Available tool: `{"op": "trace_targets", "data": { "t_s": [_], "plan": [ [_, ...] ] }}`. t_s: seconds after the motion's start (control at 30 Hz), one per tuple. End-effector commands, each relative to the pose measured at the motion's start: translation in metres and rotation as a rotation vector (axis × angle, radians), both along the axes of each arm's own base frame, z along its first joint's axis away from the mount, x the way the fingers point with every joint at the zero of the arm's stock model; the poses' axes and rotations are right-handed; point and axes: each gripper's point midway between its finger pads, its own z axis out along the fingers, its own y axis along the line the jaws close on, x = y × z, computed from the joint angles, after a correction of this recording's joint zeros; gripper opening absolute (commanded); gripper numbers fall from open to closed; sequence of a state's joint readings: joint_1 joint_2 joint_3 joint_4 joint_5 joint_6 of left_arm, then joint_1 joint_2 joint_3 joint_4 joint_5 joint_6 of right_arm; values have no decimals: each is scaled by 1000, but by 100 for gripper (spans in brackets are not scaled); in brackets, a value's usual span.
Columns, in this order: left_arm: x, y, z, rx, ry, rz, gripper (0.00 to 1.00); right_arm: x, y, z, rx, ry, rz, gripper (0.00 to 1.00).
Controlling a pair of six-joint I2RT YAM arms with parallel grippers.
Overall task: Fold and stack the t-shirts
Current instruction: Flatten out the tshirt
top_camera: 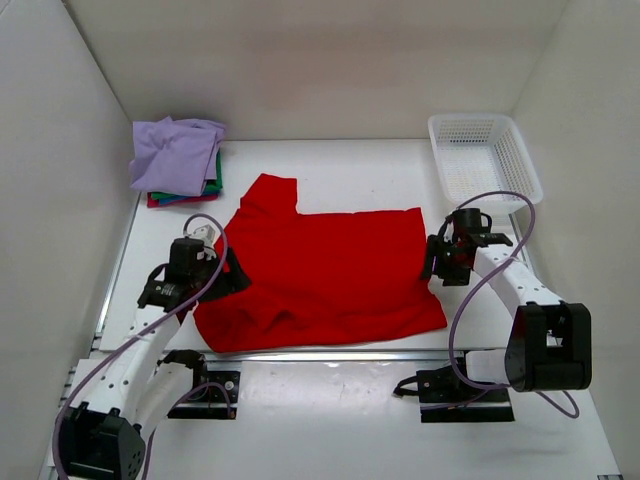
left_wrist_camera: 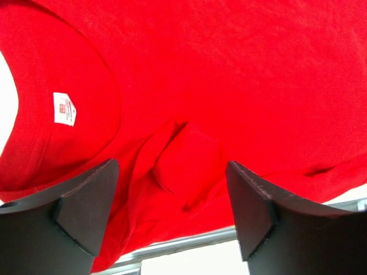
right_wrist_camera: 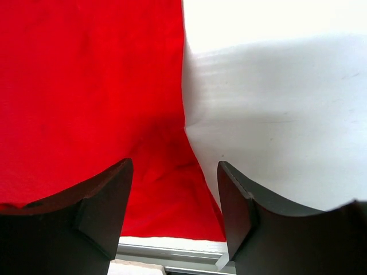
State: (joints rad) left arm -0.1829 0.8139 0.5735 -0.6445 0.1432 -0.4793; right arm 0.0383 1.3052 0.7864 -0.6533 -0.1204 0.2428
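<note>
Left gripper [left_wrist_camera: 172, 166], jaws spread, above left edge of red t-shirt [top_camera: 320, 275]; right gripper [right_wrist_camera: 174, 165], likewise spread, at right edge. Shirt flat at frame centre; folded t-shirts [top_camera: 178, 160] stacked upper left.

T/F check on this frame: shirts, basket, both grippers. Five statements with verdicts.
1. The red t-shirt lies spread on the table between the two arms. True.
2. A lavender shirt tops the folded stack at the far left corner. True.
3. The white mesh basket holds a folded shirt. False: no shirt shows in it.
4. The left gripper is shut on the red t-shirt. False: its jaws stand apart above the cloth.
5. The right gripper hangs over the shirt's middle. False: it is open at the shirt's right edge, which runs between its fingers.
</note>
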Motion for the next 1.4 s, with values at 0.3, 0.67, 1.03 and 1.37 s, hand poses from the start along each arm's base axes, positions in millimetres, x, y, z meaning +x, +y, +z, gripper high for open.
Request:
{"op": "trace_targets", "data": {
  "t_s": [0.3, 0.67, 1.03, 1.37],
  "plan": [
    [-59, -35, -27, -121, 268, -106, 54, 19, 20, 33, 34, -106, 42, 56],
    [-65, -36, -59, -86, 336, -15, 60, 21, 24, 35, 60, -116, 44, 54],
    [-38, -21, -58, -53, 192, 114, 55, 21, 26, 37, 64, -122, 53, 53],
    [-34, -22, -68, -31, 206, 118, 53, 22, 27, 40, 63, -130, 55, 52]
  ]
}}
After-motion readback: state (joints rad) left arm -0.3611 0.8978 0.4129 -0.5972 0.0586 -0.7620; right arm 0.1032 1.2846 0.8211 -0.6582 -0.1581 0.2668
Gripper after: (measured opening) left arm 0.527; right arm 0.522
